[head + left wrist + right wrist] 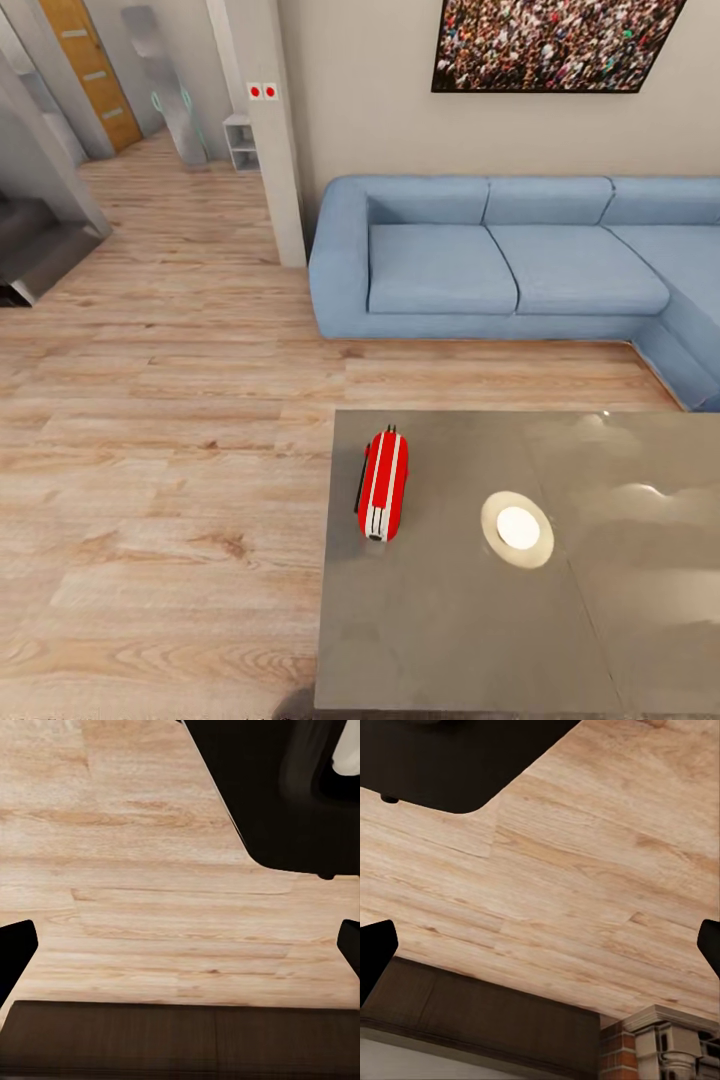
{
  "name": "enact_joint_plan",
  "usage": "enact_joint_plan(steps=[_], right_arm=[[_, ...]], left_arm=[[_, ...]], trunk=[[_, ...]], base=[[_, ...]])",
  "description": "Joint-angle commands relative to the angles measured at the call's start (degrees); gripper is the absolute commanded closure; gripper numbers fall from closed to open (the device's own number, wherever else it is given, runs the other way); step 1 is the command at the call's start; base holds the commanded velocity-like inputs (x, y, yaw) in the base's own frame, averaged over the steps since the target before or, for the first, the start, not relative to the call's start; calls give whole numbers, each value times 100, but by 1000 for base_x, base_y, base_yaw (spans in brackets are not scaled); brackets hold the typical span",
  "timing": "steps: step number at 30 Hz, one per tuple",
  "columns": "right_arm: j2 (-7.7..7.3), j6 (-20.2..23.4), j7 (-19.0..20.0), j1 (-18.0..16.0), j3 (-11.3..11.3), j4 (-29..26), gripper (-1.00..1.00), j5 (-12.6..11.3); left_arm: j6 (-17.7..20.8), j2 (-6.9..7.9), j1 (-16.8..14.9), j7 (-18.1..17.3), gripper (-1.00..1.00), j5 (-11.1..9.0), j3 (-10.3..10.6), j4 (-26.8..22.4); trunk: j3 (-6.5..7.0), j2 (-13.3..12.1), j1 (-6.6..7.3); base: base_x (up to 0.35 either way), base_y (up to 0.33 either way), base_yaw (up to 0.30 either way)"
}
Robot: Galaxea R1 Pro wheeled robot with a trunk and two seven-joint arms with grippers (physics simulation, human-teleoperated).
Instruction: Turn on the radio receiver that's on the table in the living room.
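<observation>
The red radio receiver [383, 485] stands on its thin edge near the left end of the grey glossy table [450, 640], white stripes up and its slim dark handle on its left side. In the left wrist view my left gripper [180, 951] is open, its dark fingertips [16, 952] spread wide over bare wooden floor. The right wrist view shows my right gripper [540, 949] open the same way, with fingertips [375, 954] far apart above the floor. Nothing lies between either pair of fingers.
A round white glare [517, 528] shines on the tabletop right of the radio. A blue corner sofa [500, 260] stands beyond the table against the wall. Wooden floor [160, 480] stretches to the left toward a hallway. My dark base [285, 795] shows in both wrist views.
</observation>
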State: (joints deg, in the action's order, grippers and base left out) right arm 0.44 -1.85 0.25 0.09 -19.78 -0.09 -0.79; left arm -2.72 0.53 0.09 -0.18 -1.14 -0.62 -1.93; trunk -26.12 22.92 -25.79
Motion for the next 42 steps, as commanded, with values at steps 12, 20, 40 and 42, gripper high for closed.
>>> enact_joint_plan(steps=[12, 20, 40, 42], right_arm=[[0, 0, -2, 0, 0, 0, -100, 0], [0, 0, -3, 0, 0, 0, -100, 0], [0, 0, 0, 0, 0, 0, -100, 0], [0, 0, -3, 0, 0, 0, -100, 0]], left_arm=[[0, 0, 0, 0, -100, 0, 0, 0], [0, 0, 0, 0, -100, 0, 0, 0], [0, 0, 0, 0, -100, 0, 0, 0], [0, 0, 0, 0, -100, 0, 0, 0]], trunk=[[-113, 0, 0], [-188, 0, 0], [-375, 0, 0], [-394, 0, 0]], base=[[0, 0, 0], [0, 0, 0], [0, 0, 0], [0, 0, 0]])
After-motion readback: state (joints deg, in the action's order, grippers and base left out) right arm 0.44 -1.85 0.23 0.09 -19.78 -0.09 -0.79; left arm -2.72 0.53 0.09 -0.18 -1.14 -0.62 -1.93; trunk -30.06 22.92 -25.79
